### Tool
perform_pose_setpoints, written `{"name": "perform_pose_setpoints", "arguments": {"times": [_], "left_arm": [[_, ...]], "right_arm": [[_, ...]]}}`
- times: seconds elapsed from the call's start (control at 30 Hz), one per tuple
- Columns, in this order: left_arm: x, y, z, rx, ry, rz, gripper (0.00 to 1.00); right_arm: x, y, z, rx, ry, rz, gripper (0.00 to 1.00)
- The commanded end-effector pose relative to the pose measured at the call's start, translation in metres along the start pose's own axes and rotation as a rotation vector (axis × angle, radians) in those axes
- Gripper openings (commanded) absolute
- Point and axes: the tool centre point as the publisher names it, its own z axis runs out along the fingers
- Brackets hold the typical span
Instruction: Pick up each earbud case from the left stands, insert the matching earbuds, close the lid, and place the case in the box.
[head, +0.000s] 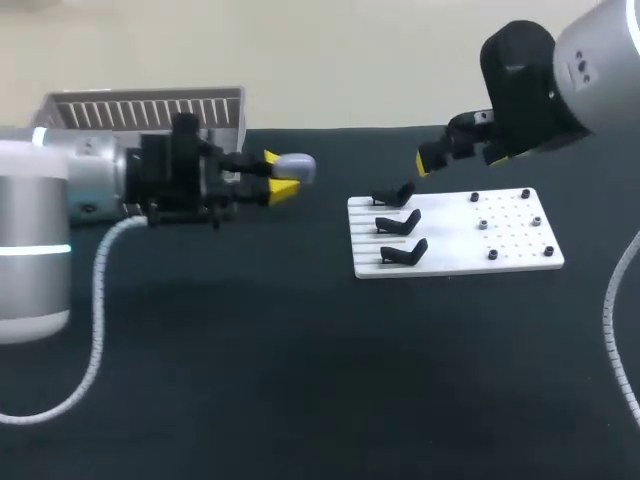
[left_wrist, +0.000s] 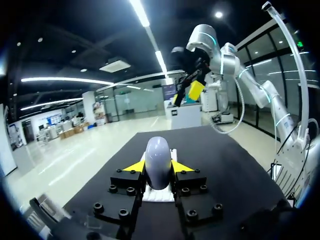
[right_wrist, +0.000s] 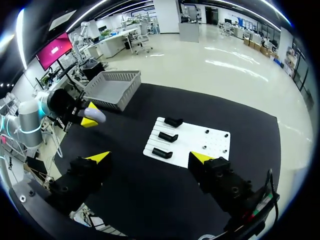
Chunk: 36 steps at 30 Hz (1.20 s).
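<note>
Our left gripper is pinching a pale grey earbud case between its yellow tips. It is gripping the case by one end, so most of the rounded shell is jutting out past the fingers. The case is hanging in the air above the black table, between the box and the white board. It is looking closed, though we cannot make out its seam. Our right gripper is hanging above the board's far edge with its fingers spread wide and nothing between them, well apart from the case.

We are judging the grip to be the weak point. The shell is smooth and curved and is caught only at its end, so a quick swing toward the box could let it twist or slide free. A low approach could also knock the case against the box's slatted wall, and a lid not fully latched could spring open on release.

The grey box is sitting at the table's far left corner, just beside our left arm. What is showing of its inside is holding no case that we can make out. The three black stands on the board are standing bare. Small dark pieces are dotting the board's other half, too small for us to identify.
</note>
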Motion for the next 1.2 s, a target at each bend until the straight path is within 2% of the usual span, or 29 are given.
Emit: {"name": "perform_pose_setpoints", "arguments": {"times": [0.03, 0.07, 0.13, 0.23, 0.4, 0.57, 0.67, 0.8, 0.9, 0.93, 0.97, 1.1, 1.2], "left_arm": [[0.003, 0.025, -0.034, -0.191, 0.085, -0.007, 0.0], [0.008, 0.036, -0.039, -0.192, 0.084, -0.013, 0.0], [0.015, 0.057, -0.053, -0.225, 0.147, -0.016, 0.0], [0.028, 0.085, -0.076, -0.272, 0.189, -0.04, 0.0], [0.055, 0.125, -0.11, -0.31, 0.223, -0.088, 0.0], [0.074, 0.143, -0.135, -0.358, 0.235, -0.144, 0.0], [0.086, 0.153, -0.154, -0.371, 0.285, -0.166, 0.0], [0.102, 0.174, -0.177, -0.353, 0.304, -0.187, 0.0], [0.103, 0.19, -0.189, -0.313, 0.322, -0.158, 0.0], [0.103, 0.196, -0.193, -0.297, 0.32, -0.155, 0.46], [0.103, 0.2, -0.195, -0.283, 0.319, -0.149, 1.0], [0.094, 0.207, -0.201, -0.238, 0.289, -0.089, 1.0], [0.094, 0.207, -0.201, -0.238, 0.289, -0.089, 1.0]], "right_arm": [[0.002, 0.0, 0.001, 0.004, -0.058, 0.001, 1.0], [0.002, 0.0, 0.001, 0.004, -0.058, 0.001, 1.0], [0.002, 0.0, 0.001, 0.004, -0.058, 0.001, 1.0], [0.002, 0.0, 0.001, 0.004, -0.058, 0.001, 1.0], [0.002, 0.0, 0.001, 0.004, -0.058, 0.001, 1.0], [0.002, 0.0, 0.001, 0.004, -0.058, 0.001, 1.0], [0.002, 0.0, 0.001, 0.004, -0.058, 0.001, 1.0], [0.002, 0.0, 0.001, 0.004, -0.058, 0.001, 1.0], [0.002, 0.0, 0.001, 0.004, -0.058, 0.001, 1.0], [0.002, 0.0, 0.001, 0.004, -0.058, 0.001, 1.0], [0.002, 0.0, 0.001, 0.004, -0.058, 0.001, 1.0], [0.002, 0.0, 0.001, 0.004, -0.058, 0.001, 1.0], [0.002, 0.0, 0.001, 0.004, -0.058, 0.001, 1.0]]}}
